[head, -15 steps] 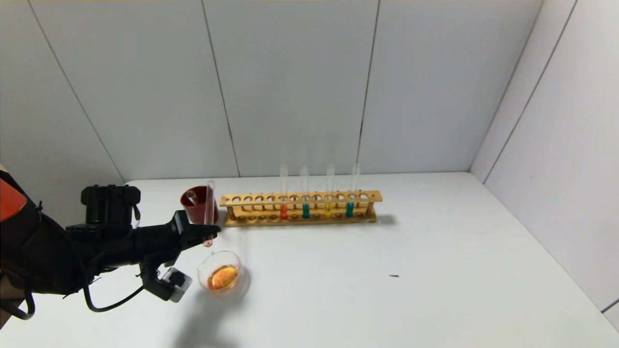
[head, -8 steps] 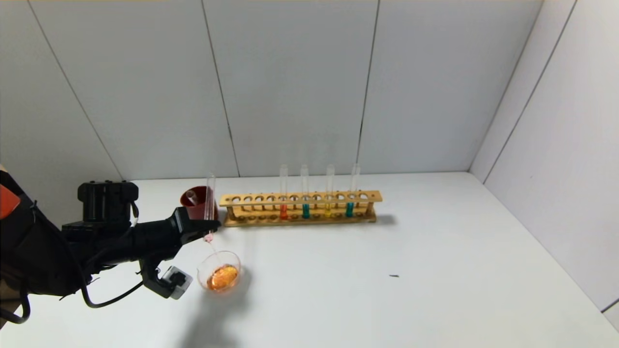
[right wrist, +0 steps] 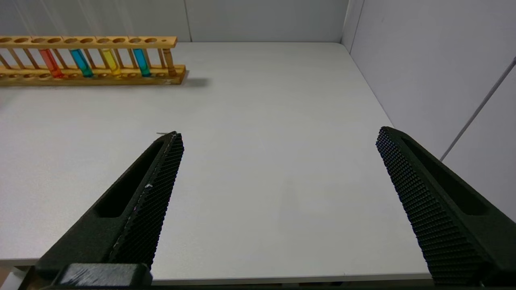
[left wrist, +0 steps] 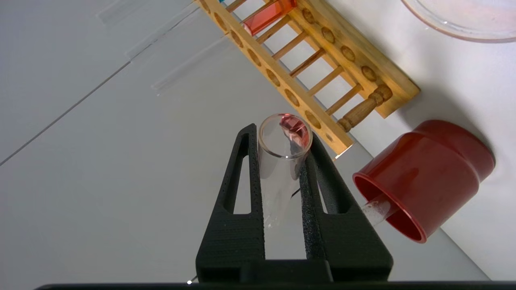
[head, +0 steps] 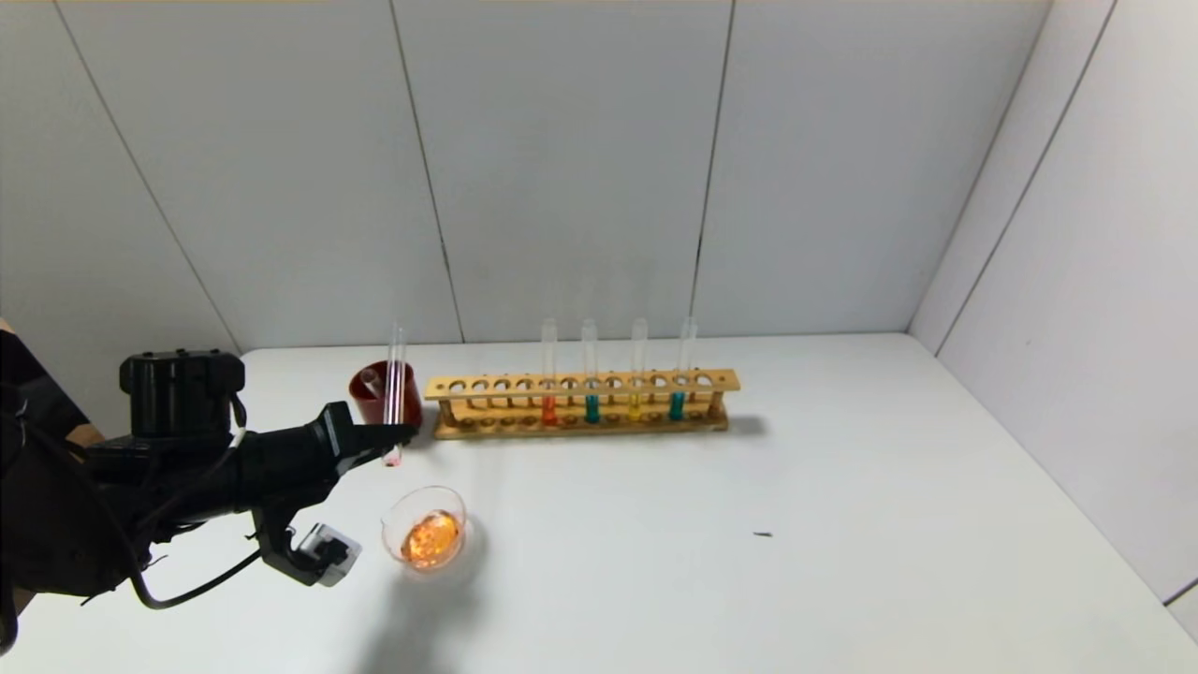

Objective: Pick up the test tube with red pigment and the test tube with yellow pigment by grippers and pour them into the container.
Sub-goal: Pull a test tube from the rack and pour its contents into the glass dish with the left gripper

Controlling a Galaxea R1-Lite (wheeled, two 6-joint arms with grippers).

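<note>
My left gripper [head: 397,434] is shut on the test tube with red pigment [head: 395,374]. It holds the tube upside down, in front of the red cup and behind and above the container [head: 388,526]. Only a pink-red trace shows at the tube's mouth [left wrist: 296,129], between my black fingers [left wrist: 318,177]. The container is a low clear dish holding orange liquid. The test tube with yellow pigment [head: 635,402] stands in the wooden rack [head: 580,384], and shows in the right wrist view [right wrist: 109,60]. My right gripper [right wrist: 279,133] is open and empty over the table's near right edge.
A dark red cup [head: 372,398] stands left of the rack with an empty clear tube [left wrist: 375,209] leaning in it. The rack also holds a second orange-red tube [head: 548,408] and two teal tubes [head: 591,406]. Walls close the back and right.
My left gripper has risen a little, carrying the tube up. The tube is still upside down.
</note>
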